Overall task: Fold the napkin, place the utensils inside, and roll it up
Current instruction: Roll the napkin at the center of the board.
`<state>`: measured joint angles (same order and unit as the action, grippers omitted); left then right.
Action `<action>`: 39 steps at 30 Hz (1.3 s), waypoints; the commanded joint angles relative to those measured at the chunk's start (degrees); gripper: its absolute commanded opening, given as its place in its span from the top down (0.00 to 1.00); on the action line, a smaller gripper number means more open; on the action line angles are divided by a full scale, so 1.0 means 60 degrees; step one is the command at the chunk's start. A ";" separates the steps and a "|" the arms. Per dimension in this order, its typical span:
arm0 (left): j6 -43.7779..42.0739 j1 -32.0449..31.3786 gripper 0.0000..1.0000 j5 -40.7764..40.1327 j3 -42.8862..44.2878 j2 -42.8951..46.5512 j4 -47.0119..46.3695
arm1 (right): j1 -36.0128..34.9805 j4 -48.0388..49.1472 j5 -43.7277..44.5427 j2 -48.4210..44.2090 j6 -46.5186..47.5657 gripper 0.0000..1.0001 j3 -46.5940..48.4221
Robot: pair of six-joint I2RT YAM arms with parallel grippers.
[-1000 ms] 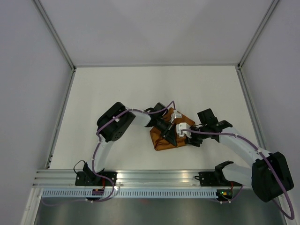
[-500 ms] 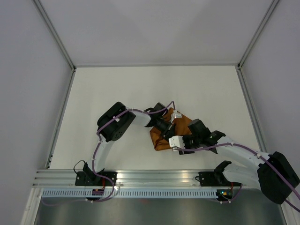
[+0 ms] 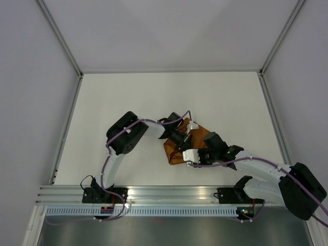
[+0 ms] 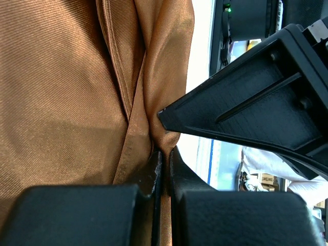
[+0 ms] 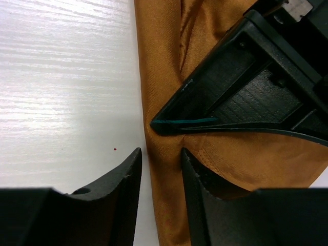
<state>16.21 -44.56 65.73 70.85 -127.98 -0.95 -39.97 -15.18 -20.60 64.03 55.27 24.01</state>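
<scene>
From here I see the table (image 3: 128, 102) with the napkin (image 3: 175, 154) lying as a bunched, folded-over bundle directly beneath both wrists, so I judge we are in the rolling step (the folding looks done, if loosely). My left gripper (image 4: 164, 156) is clamped tight on a ridge of cloth right at its fingertips, pinning the bundle. My right gripper (image 5: 160, 154) has its jaws apart and grips nothing. The napkin's outer edge runs between its fingers, and the left one's fingertip sits just ahead of it. Next, I think, the right must close on that edge and turn it over towards the left's pinch without dragging the bundle. The knife shows near neither gripper, and I cannot tell whether it is wrapped inside. No container is in view.
</scene>
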 commanded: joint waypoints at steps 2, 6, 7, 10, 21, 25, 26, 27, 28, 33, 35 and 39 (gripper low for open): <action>-0.0343 0.0087 0.98 -0.1420 -0.0412 -0.0745 0.0700 | -0.0107 0.0362 0.0240 0.0314 -0.0217 0.60 -0.0076; -0.0343 0.0145 0.98 -0.1507 -0.0455 -0.0657 0.0700 | -0.0107 0.0406 0.0342 0.0446 -0.0275 0.77 -0.0076; -0.0299 0.0146 0.98 -0.1537 -0.0470 -0.0570 0.0628 | -0.0107 0.0406 0.0357 0.0490 -0.0290 0.80 -0.0076; 0.0183 0.0219 0.92 -0.1610 -0.0748 -0.0278 -0.0057 | -0.0107 0.0347 0.0343 0.0636 -0.0319 0.83 -0.0076; 0.2220 0.0321 0.71 -0.2678 -0.2403 0.1715 -0.3254 | 0.0288 -0.0325 -0.0520 0.1676 0.0016 0.90 0.0480; 0.2629 0.0321 0.69 -0.3556 -0.2842 0.2257 -0.3956 | 0.0742 -0.1158 -0.1076 0.2348 0.0382 0.90 0.1152; 0.2703 0.0321 0.69 -0.3848 -0.2945 0.2374 -0.4103 | 0.0830 -0.1321 -0.1209 0.2467 0.0456 0.90 0.1285; 0.2777 0.0336 0.69 -0.4083 -0.3134 0.2607 -0.4264 | 0.1034 -0.1497 -0.1370 0.2599 0.0544 0.90 0.1417; 0.2821 0.0322 0.69 -0.4506 -0.3238 0.2740 -0.4396 | 0.1123 -0.1832 -0.1589 0.2875 0.0719 0.90 0.1665; 0.2924 0.0365 0.68 -0.5929 -0.3999 0.3575 -0.4865 | 0.1694 -0.2684 -0.2147 0.3799 0.1159 0.90 0.2471; 0.2895 0.0365 0.68 -0.6761 -0.4277 0.4087 -0.5143 | 0.1870 -0.3065 -0.2352 0.4063 0.1320 0.90 0.2721; 0.2836 0.0365 0.68 -0.8462 -0.5507 0.5215 -0.5860 | 0.2295 -0.3767 -0.2733 0.4853 0.1614 0.90 0.3496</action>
<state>31.77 -42.65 25.85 41.65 -102.54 -29.56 -28.16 -29.17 -36.86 88.51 61.19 43.79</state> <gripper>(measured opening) 0.317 0.268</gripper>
